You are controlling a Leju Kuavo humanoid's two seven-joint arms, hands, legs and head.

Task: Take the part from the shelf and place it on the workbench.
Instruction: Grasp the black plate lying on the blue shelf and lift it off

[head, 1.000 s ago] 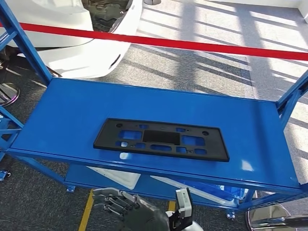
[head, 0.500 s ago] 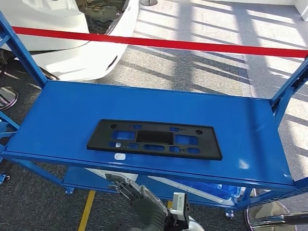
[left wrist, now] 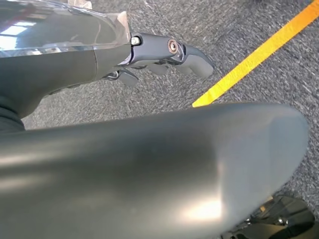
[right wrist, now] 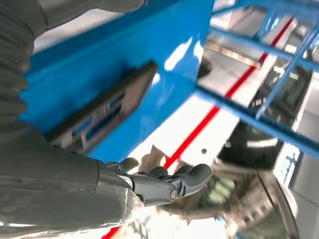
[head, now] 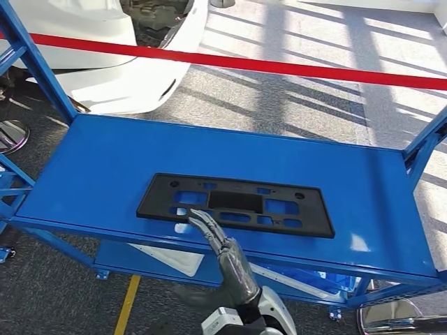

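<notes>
Blue shelf across most of the head view, flat top deck, slanted blue uprights at both ends, lower deck below with white sheets partly seen. Beyond it, grey carpet floor striped with sunlight, a white car body at far left, a red barrier tape stretched across behind the shelf. Flat on the top deck, near the front edge and about midway along: the part, a long black rectangular plate with several cut-outs showing blue through them; also seen edge-on in the right wrist view. Right hand reaching up from below over the shelf's front edge, fingers stretched out and apart, tips at the near edge of the part left of its middle; contact cannot be told. Nothing held; same spread, empty fingers in the right wrist view. Left hand in the left wrist view, over grey carpet, fingers loosely extended, holding nothing. Yellow floor line beside it, also seen under the shelf.
</notes>
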